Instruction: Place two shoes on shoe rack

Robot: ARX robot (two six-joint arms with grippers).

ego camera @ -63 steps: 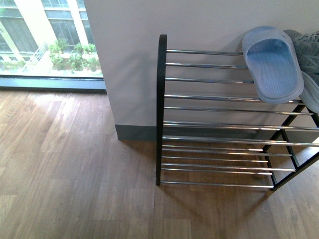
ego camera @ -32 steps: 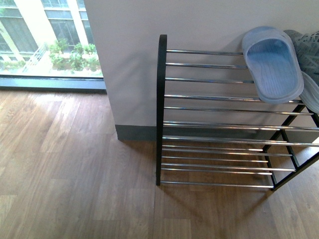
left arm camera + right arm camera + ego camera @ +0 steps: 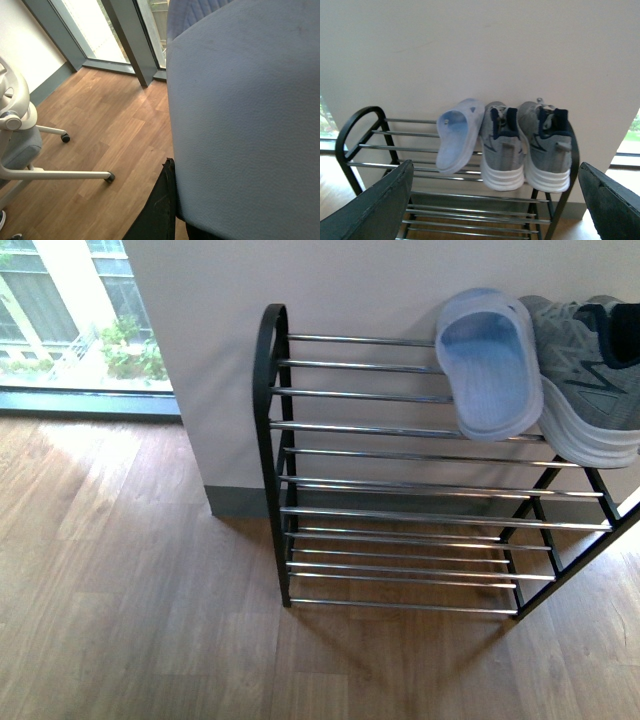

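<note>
Wood floor [image 3: 130, 570] and a white wall [image 3: 350, 280] sit behind a shoe rack [image 3: 400, 510] that already has shoes on top.

On the rack's top bars, the right wrist view shows two grey sneakers [image 3: 527, 142] side by side at the far end, with one pale blue slide [image 3: 457, 135] leaning just beside them. The front view shows the slide [image 3: 490, 365] touching a sneaker [image 3: 590, 380]. The right gripper [image 3: 495, 205] has its fingers [image 3: 375, 205] spread wide and holds nothing. The left wrist view is mostly filled by the other pale blue slide, which the left gripper is holding. The two sneakers look placed, but the job is not done yet.
</note>
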